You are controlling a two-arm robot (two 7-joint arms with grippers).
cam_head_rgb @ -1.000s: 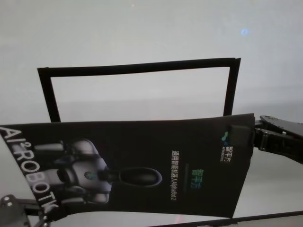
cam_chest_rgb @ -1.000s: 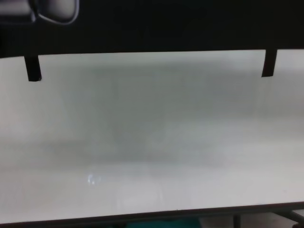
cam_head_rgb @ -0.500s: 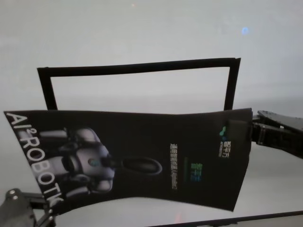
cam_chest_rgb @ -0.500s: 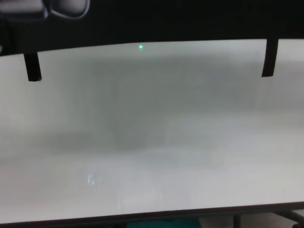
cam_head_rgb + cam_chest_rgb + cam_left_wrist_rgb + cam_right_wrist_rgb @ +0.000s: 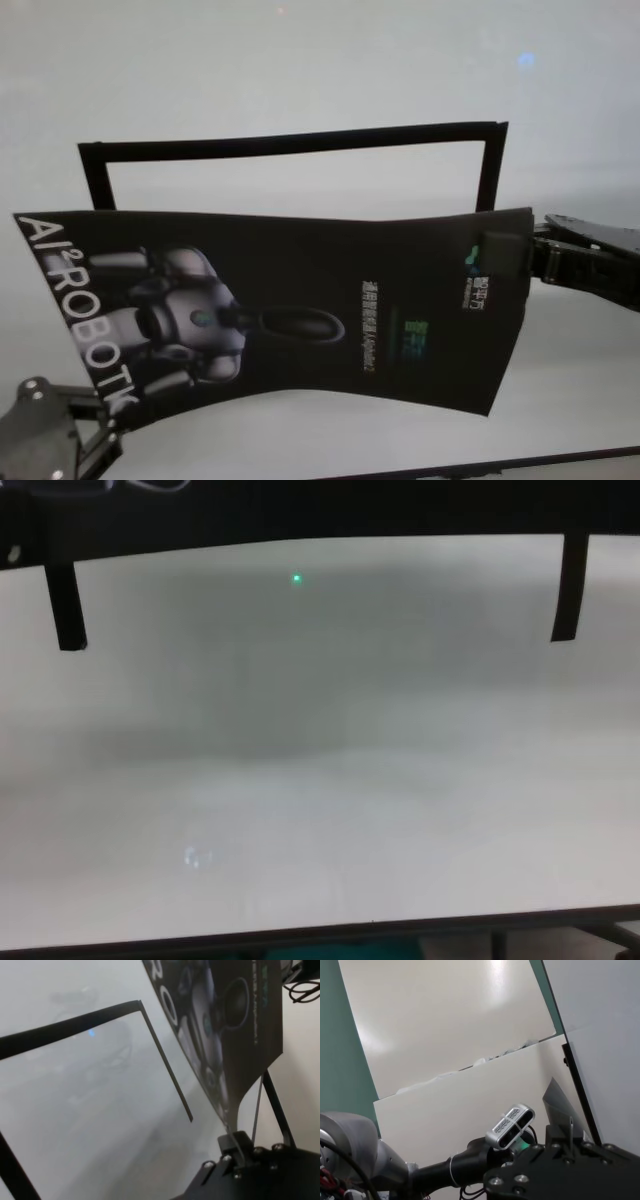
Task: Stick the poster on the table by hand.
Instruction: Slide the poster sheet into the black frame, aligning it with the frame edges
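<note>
The poster (image 5: 300, 310), a black glossy sheet with a grey robot picture and white lettering, hangs in the air above the white table (image 5: 300, 70), slightly bowed. My right gripper (image 5: 505, 255) is shut on the poster's right edge near the top corner. My left gripper (image 5: 108, 425) is shut on the lower left corner, and in the left wrist view the left gripper (image 5: 235, 1144) pinches that same corner of the poster (image 5: 235, 1025). In the chest view the poster (image 5: 320, 505) is a dark band along the top.
A three-sided frame of black tape strips (image 5: 290, 143) lies on the table behind the poster. Its two side strips (image 5: 65, 605) (image 5: 570, 585) show in the chest view. The table's dark near edge (image 5: 500, 465) runs below the poster.
Both grippers have carried the poster up and farther over the table, toward the tape frame. In the chest view its dark band has moved up. Both grips are unchanged.
</note>
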